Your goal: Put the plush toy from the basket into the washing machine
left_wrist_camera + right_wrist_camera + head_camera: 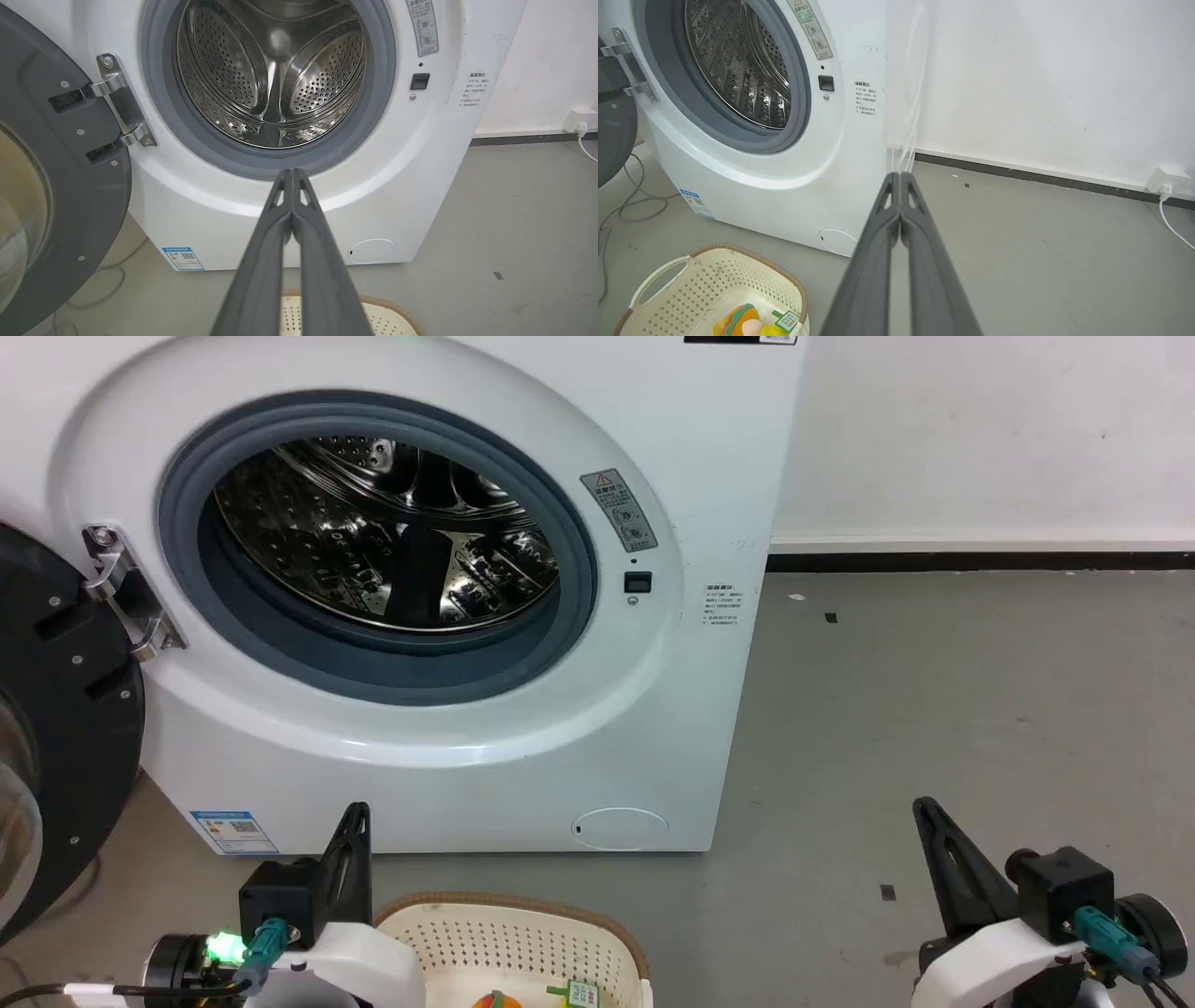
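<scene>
- We find the plush toy (746,322) lying in the bottom of the basket (714,275), which stands on the floor (934,709) just in front of the washing machine (448,775); nothing has been lifted yet.
- The left gripper (292,173) hangs empty above the basket's rim, its two fingers pressed together and aimed at the lower lip of the opening. The right gripper (900,176), likewise closed on nothing, sits off to the right over bare floor.
- Our first worry is that closed tips coming down would only poke the soft toy or shove the basket, so the fingers must part before any descent.
- The basket looks light and perforated, and a finger catching a hole or the woven-look rim could drag or tip it.
- A pinch on the green-white paper tag alone could, we judge, tear it or let the toy swing loose.
- The toy lies at the very bottom edge of the head view, so aim may suffer.
- On the way in, an arm could clip the open door (65,737) or its hinge (121,588).
- A release short of the drum (373,532) would leave the toy on the grey rubber ring (373,672) or the floor.
</scene>
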Controlling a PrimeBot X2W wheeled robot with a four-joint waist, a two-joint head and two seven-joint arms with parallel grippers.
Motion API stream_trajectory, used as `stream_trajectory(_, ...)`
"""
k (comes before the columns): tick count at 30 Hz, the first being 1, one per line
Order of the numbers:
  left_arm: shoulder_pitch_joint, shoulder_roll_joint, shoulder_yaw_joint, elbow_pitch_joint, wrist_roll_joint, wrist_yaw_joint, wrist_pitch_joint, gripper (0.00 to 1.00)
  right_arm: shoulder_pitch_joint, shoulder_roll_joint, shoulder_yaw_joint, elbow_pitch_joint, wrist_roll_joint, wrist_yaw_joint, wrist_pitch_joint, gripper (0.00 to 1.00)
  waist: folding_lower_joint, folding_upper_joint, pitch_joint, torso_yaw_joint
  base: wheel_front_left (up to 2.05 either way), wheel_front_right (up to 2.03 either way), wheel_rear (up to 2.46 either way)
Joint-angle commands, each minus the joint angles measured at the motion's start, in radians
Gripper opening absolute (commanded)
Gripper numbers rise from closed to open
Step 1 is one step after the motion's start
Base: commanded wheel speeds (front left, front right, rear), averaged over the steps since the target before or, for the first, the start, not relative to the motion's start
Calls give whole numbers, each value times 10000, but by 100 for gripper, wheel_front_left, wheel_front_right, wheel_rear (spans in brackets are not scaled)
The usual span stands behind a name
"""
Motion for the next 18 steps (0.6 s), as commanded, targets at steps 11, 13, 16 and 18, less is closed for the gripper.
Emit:
stream_trajectory(11,8,0,-47,46,-114,22,-96,100,32,0,-59,-21,106,0,-95,100,0,0,11,-4,0,0,0)
stream_trajectory(13,9,0,-67,57,-163,28,-138,100,39,0,-97,-33,161,0,-137,100,0,0,20,-8,0,0,0)
stream_trajectory(16,11,0,-102,78,-229,30,-200,100,45,0,-149,-80,207,-1,-199,100,0,0,41,-20,0,0,0)
stream_trajectory(18,12,0,-116,90,-254,28,-221,100,49,0,-164,-94,228,-1,-220,100,0,0,49,-25,0,0,0)
